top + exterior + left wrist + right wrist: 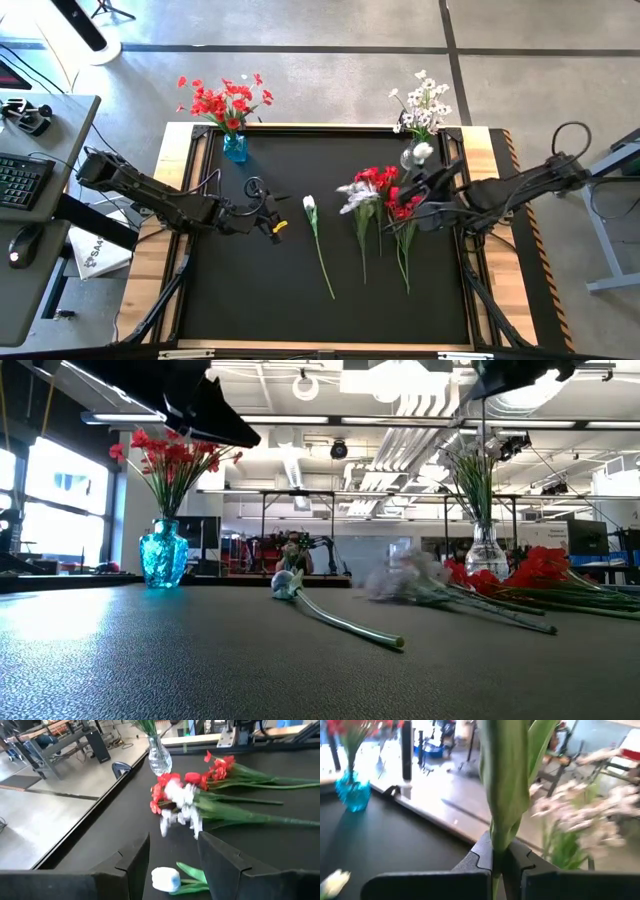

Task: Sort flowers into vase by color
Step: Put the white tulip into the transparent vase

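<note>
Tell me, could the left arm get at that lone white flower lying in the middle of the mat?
Probably yes. The left gripper is open and faces the white flower, with bare mat between them. The right gripper is busy near the clear vase.

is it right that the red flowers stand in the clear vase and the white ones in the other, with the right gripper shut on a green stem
Not quite. The red flowers stand in the blue vase; the white flowers are in the clear vase, as the low view shows. The right gripper is indeed shut on a green stem.
</note>
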`<state>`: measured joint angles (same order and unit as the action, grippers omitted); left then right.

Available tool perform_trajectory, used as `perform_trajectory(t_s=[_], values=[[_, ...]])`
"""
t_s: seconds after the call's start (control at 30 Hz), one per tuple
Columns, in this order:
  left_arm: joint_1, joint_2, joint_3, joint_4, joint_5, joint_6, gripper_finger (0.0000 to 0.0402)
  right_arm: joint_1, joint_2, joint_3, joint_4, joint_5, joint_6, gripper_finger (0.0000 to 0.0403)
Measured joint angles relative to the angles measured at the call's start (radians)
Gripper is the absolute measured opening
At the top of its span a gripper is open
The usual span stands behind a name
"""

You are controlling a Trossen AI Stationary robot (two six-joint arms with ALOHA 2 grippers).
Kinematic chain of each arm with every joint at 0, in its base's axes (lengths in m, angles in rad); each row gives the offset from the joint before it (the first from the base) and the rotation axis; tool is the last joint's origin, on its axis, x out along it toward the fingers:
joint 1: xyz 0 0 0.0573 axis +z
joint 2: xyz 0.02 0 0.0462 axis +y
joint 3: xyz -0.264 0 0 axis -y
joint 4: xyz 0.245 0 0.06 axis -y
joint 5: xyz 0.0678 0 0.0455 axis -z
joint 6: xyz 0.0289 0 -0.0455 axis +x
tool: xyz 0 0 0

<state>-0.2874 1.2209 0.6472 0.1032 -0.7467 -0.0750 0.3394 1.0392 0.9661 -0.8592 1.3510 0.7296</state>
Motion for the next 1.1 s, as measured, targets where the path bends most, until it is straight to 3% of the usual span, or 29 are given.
perform_trajectory(t_s=[0.2,0.5,0.7,0.97,1.1], values=[[0.0,0.0,0.0,0.038,0.0,0.035,0.0156,-0.073,-0.104,0.0,0.041,0.147,-0.142,0.0004],[0.0,0.0,0.0,0.06,0.0,0.052,0.0156,-0.311,-0.123,0.0,0.005,0.164,-0.109,0.0004],[0.002,0.0,0.0,0.071,0.0,0.053,0.0156,-0.374,-0.122,0.0,0.057,0.049,-0.166,0.0004],[0.013,0.0,0.0,0.076,0.002,0.05,0.0156,-0.434,-0.121,0.0,0.452,-0.165,-0.655,0.0004],[0.013,0.0,0.0,0.075,0.003,0.05,0.0156,-0.511,-0.117,0.0,0.463,-0.237,-0.699,0.0004]])
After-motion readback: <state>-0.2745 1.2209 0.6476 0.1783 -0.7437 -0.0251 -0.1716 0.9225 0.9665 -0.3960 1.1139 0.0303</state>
